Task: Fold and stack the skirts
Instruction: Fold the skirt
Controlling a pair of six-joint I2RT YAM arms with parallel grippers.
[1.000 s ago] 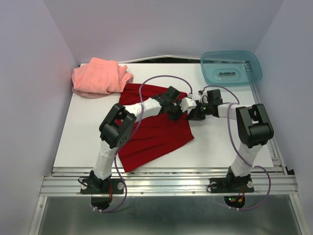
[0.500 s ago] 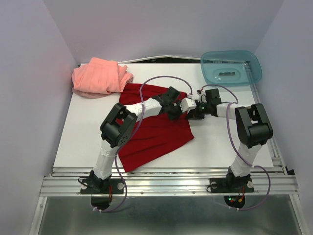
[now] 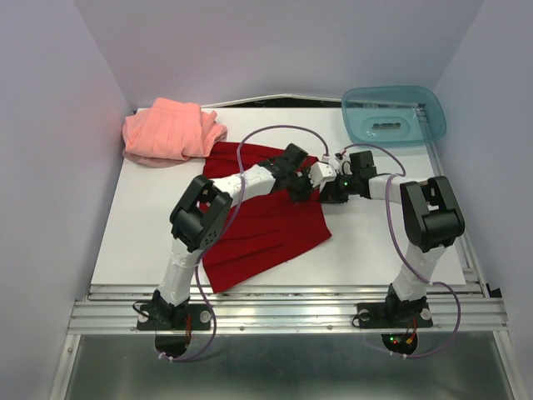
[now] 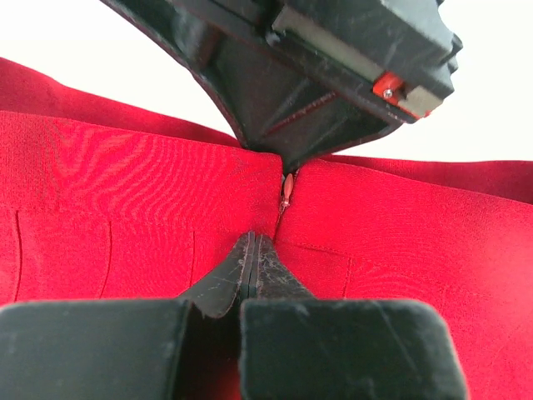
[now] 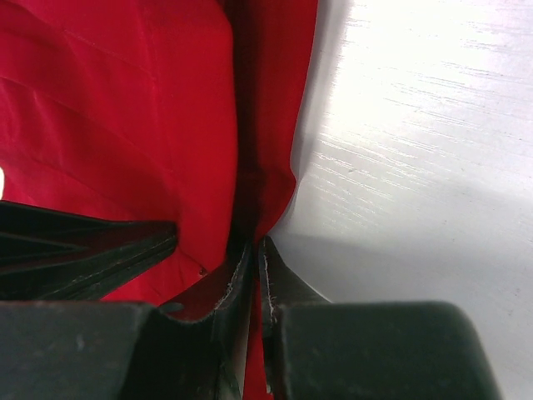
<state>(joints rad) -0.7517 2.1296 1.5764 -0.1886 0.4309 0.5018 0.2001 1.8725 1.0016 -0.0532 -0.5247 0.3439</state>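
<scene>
Red skirt (image 3: 266, 237) lay flat at frame centre, both claws on its upper-right edge.
Left gripper (image 4: 252, 246) & right gripper (image 5: 254, 248) clamped on cloth; prob light, floppy, so grip hem/corners. Pink skirt (image 3: 171, 129) upper left.

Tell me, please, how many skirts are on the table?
2. The deep red pleated skirt lies spread in the middle of the table. The salmon-pink skirt sits rumpled at the far left corner. A further one hidden under them cannot be excluded.
</scene>
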